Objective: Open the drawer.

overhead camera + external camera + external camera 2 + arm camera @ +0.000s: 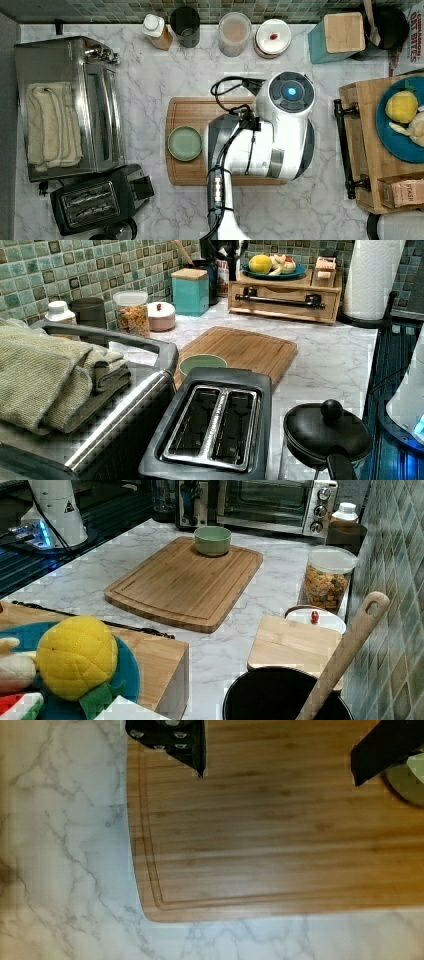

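White marble counter (150, 85) carries a cutting board (192, 112), toaster (92, 200)

Kitchen, marble counter (150, 85), green tile backsplash (30, 275), toaster (215, 425), toaster oven (270, 502), cutting board (185, 580)

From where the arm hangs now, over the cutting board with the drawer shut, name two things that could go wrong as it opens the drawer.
1. The gripper hangs open above the cutting board, apart from the drawer's black bar handle; a sideways approach could miss or glance off the bar.
2. The drawer sits in a small box carrying a blue plate of toy food; pulling might drag the whole box and shake the plate.
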